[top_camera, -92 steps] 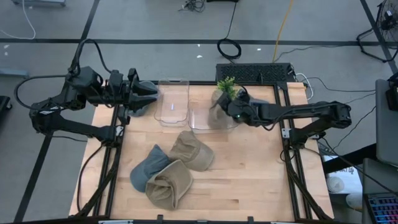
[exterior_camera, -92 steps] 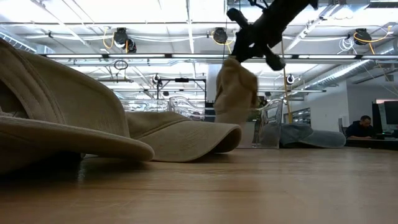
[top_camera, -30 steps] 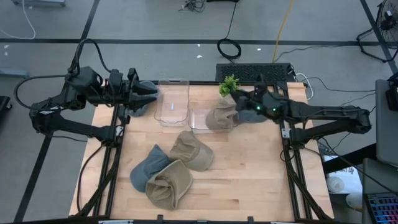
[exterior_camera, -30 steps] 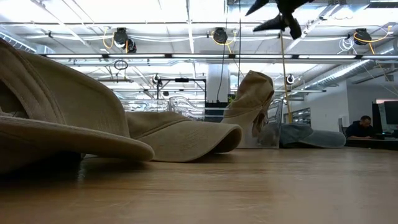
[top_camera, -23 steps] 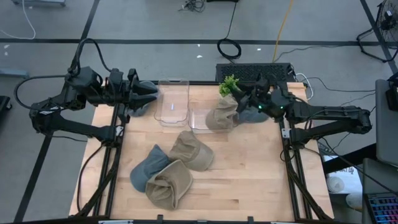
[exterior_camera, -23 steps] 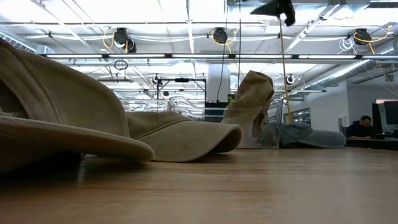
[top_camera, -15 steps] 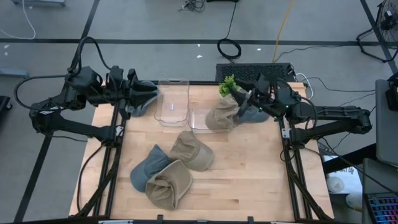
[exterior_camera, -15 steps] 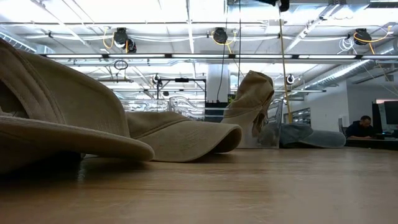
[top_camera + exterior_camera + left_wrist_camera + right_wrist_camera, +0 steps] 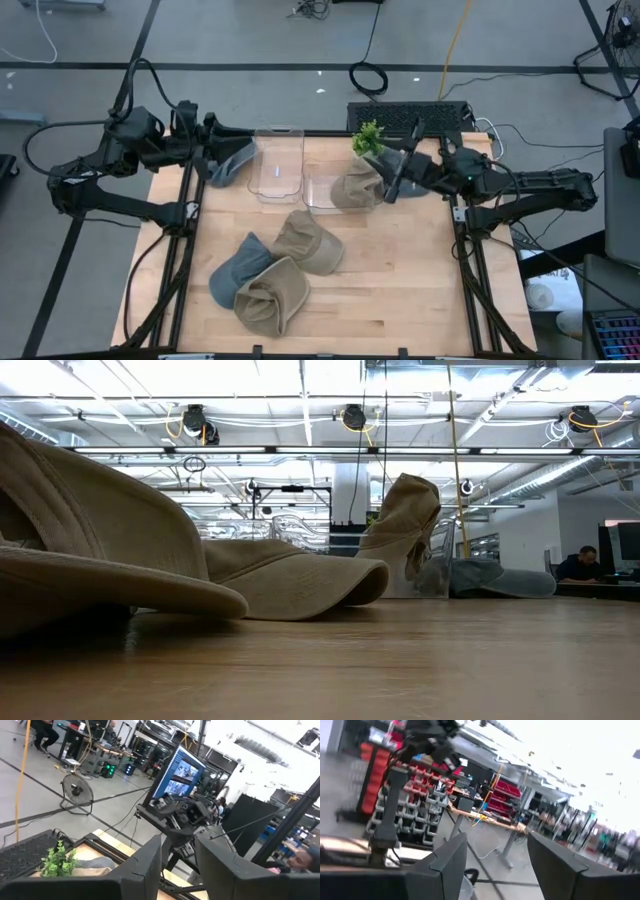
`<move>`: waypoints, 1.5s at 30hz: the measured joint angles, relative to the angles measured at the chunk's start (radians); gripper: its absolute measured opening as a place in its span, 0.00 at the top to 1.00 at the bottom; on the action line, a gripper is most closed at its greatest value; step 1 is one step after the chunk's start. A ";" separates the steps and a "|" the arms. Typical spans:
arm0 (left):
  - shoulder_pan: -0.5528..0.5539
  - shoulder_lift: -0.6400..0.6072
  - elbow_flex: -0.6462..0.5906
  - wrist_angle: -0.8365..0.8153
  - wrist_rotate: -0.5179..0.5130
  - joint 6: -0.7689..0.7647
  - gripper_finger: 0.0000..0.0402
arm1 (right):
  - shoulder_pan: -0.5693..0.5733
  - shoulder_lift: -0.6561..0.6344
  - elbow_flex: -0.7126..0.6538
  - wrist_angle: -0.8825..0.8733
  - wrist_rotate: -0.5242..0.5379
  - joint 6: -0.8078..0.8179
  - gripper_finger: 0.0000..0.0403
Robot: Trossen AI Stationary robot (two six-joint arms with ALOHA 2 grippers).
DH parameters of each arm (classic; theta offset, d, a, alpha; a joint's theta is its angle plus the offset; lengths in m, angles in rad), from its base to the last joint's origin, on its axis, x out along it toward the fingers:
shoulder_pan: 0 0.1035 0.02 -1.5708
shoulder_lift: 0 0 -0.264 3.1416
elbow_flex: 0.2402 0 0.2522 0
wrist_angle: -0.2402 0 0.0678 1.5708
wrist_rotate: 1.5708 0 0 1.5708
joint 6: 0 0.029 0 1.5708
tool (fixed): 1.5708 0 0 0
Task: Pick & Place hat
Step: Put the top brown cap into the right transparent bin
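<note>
A tan hat stands on edge at the far side of the table, leaning against a clear container; the low view shows the tan hat upright. My right gripper hovers just right of it, open and empty, as the right wrist view shows. My left gripper waits open at the far left corner above a grey hat; nothing lies between its fingers. Three more hats lie mid-table: tan, grey-blue, tan.
A second clear container stands at the far edge, left of the first. A small green plant stands at the far edge, and a grey hat lies below my right gripper. Bare wood stretches across the near right of the table.
My right gripper has risen out of the low view and drawn back toward the table's right edge, tipping upward, with nothing in it. The tan hat has left its fingers and now leans on the container.
</note>
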 joint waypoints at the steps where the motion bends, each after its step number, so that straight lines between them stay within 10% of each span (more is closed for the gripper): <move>1: 0.000 0.000 0.000 0.000 0.000 -0.007 0.68 | 0.011 0.000 0.000 0.000 0.001 -0.040 0.51; 15: 0.000 0.000 0.000 -0.001 0.000 -0.013 0.68 | 0.172 0.081 0.001 -0.057 0.140 -0.367 0.51; 45: 0.000 0.000 0.000 -0.003 0.012 -0.036 0.68 | 0.455 0.394 0.000 -0.276 0.327 -0.264 0.51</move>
